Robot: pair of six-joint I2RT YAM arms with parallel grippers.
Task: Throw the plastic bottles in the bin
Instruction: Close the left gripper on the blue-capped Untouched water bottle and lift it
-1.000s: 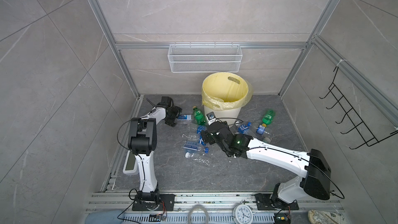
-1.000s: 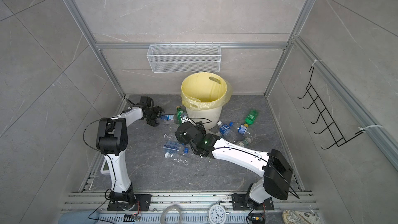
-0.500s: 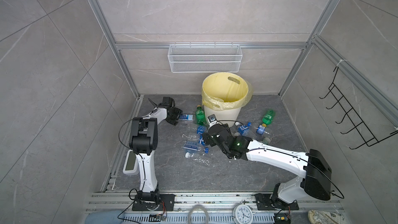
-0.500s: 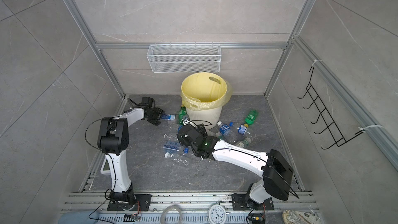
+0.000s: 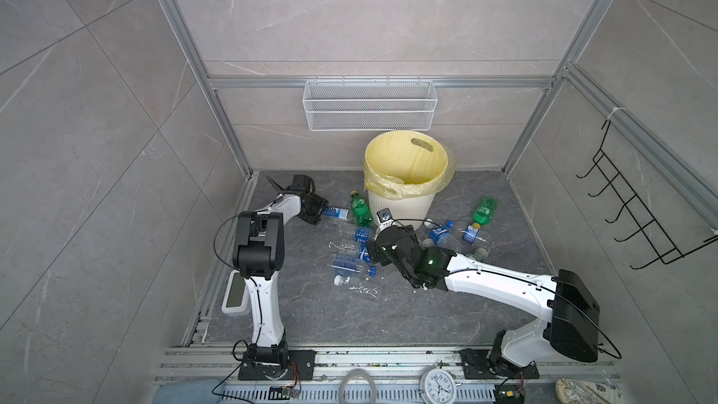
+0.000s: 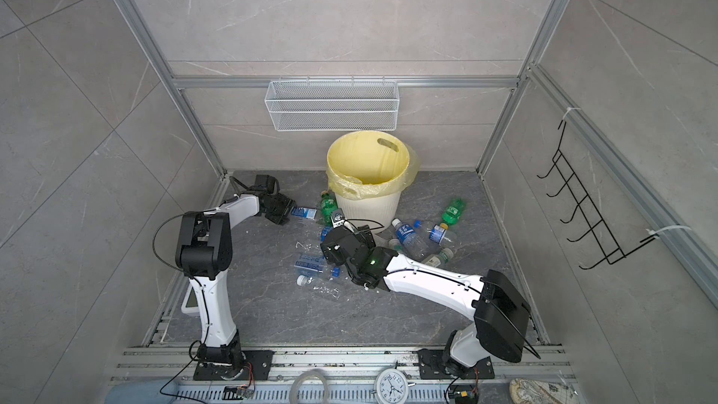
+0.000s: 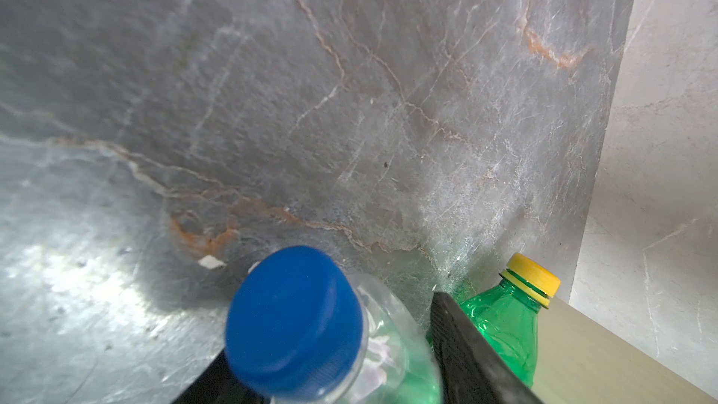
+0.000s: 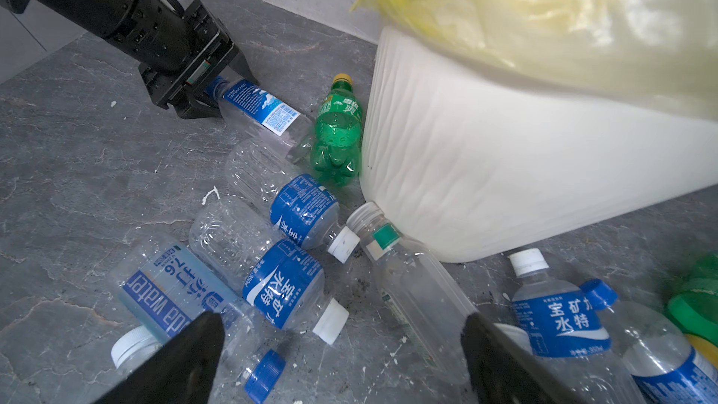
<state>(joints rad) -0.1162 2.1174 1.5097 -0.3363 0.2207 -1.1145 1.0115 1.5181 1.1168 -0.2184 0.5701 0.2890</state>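
Plastic bottles lie scattered on the grey floor round the bin [image 5: 400, 204] [image 6: 367, 207] [image 8: 485, 157], a cream ribbed bucket with a yellow bag. My left gripper [image 5: 316, 212] [image 6: 285, 212] [image 8: 202, 91] [image 7: 330, 343] is shut on the neck of a lying clear bottle with a blue cap [image 7: 295, 320] [image 8: 256, 108] [image 5: 336, 212]. A green bottle [image 5: 360, 211] [image 8: 338, 130] [image 7: 505, 316] stands against the bin beside it. My right gripper [image 8: 342, 328] [image 5: 373, 252] [image 6: 330, 252] hangs open over a cluster of blue-labelled bottles [image 8: 287, 285], holding nothing. A clear bottle [image 8: 412, 289] lies near one finger.
More bottles, one of them green [image 5: 483, 211] [image 6: 452, 211], lie right of the bin. A white wire basket [image 5: 369, 104] hangs on the back wall and a black hook rack [image 5: 641, 207] on the right wall. A clock [image 5: 437, 382] sits at the front rail.
The left gripper's jaws have closed onto the neck of the blue-capped bottle. The right gripper has shifted only slightly above the bottle cluster and stays open.
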